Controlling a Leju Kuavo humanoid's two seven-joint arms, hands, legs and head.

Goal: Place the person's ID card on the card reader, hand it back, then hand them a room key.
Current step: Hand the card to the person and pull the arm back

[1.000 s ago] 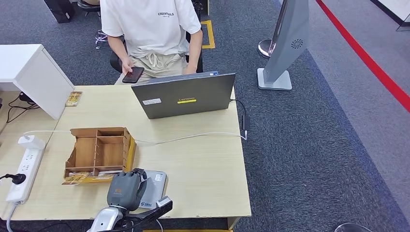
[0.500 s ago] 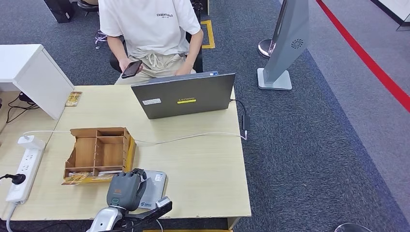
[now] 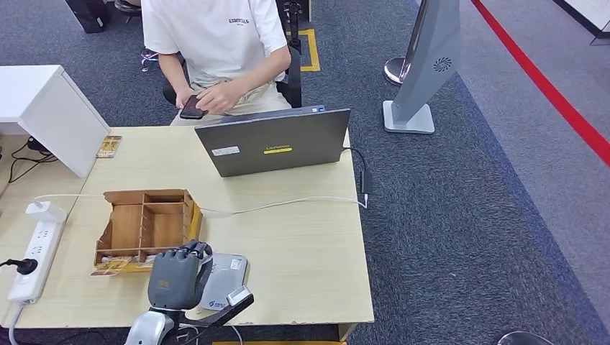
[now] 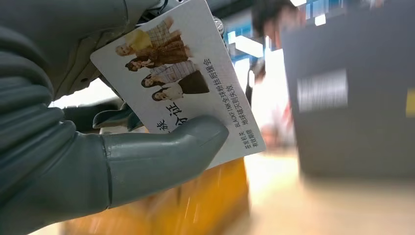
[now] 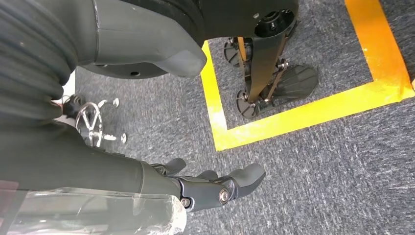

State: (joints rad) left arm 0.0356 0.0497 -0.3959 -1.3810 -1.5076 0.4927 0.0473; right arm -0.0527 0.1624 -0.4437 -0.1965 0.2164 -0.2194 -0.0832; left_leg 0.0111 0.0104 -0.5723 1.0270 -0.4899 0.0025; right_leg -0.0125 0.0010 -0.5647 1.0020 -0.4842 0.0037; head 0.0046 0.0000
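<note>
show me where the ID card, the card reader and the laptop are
ID card (image 4: 195, 63): left wrist view, its printed face above the thumb.
Card reader (image 3: 229, 274): head view, bare grey top beside the left hand.
Laptop (image 3: 273, 141): head view, back of the lid.

The person's white T-shirt (image 3: 216, 32), at the top of the head view, carries the dark chest print "ESSENTIALS", with a smaller line under it too small to read. The grey laptop (image 3: 273, 147) on the desk (image 3: 302, 244) has a yellow strip on its lid with lettering that cannot be made out, and a white sticker beside it, also unreadable. In the left wrist view, the ID card (image 4: 181, 83) pinched by the left robot hand (image 4: 98, 147) bears printed Chinese characters and the word "BLACKPINK" along one edge, next to small pictures of figures.
</note>
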